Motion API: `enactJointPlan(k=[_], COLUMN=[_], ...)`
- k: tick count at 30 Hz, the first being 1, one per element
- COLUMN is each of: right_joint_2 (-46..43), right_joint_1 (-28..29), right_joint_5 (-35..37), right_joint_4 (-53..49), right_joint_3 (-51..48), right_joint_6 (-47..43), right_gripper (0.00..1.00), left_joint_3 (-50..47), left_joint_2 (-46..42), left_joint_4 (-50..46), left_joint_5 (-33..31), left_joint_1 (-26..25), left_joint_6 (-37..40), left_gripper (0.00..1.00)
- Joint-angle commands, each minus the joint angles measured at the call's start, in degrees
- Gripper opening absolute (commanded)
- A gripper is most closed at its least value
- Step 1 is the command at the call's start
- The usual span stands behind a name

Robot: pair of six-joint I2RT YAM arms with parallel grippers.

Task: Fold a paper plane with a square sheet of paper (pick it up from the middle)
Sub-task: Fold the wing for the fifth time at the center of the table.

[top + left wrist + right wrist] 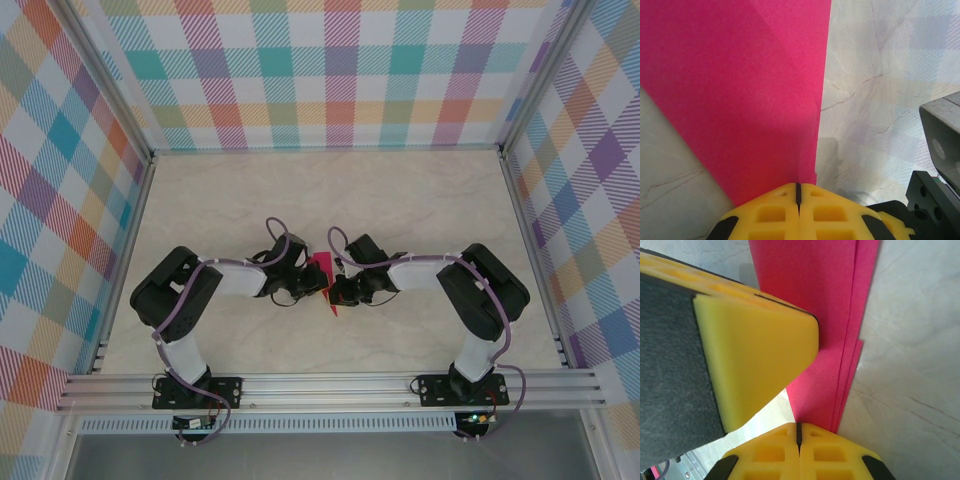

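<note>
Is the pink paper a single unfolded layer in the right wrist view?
No, the pink paper shows several stacked edges running along its right side, so it is folded into layers.

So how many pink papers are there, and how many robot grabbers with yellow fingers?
pink paper: 1
grippers with yellow fingers: 2, the left gripper and the right gripper
Total: 3

Lab test cell: plaid walls (340, 70), aluminium frame (330, 385) (robot arms (190, 290) at its edge), marble-look tabletop (400, 200).
</note>
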Motion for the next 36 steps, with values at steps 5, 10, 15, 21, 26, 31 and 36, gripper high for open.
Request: enactJointPlan(k=[5, 10, 15, 21, 26, 31, 36], right_joint_2=[3.04, 2.66, 2.31, 2.22, 2.17, 1.89, 1.57], right_joint_1=[0.6, 0.6, 0.6, 0.6, 0.6, 0.6, 0.6], right_joint_5=[5.54, 5.34, 4.96, 4.99, 4.88, 4.93, 4.92], right_joint_4=[-11.09, -11.04, -11.04, -11.04, -10.95, -11.09, -10.8], right_joint_3=[-4.08, -4.38, -4.55, -4.72, -4.81, -4.76, -4.55], right_joint_6=[-1.39, -1.87, -2.06, -2.04, -2.15, -2.43, -2.34], right_gripper=[0.01, 0.02, 0.02, 0.02, 0.02, 0.02, 0.02], left_joint_3=[2.47, 4.04, 7.01, 11.31, 13.7, 16.6, 19.15], left_joint_2=[1.62, 2.12, 5.18, 8.03, 9.37, 10.13, 7.07], left_joint_4=[-9.23, -9.54, -9.35, -10.57, -11.97, -15.17, -18.5], left_joint_5=[-5.46, -5.17, -4.33, -4.54, -4.41, -4.59, -6.6], left_joint_1=[4.28, 7.59, 10.92, 14.54, 17.0, 18.08, 19.01], left_joint_6=[7.24, 12.49, 15.53, 17.22, 18.98, 21.81, 23.82], left_gripper=[0.0, 0.0, 0.0, 0.0, 0.0, 0.0, 0.0])
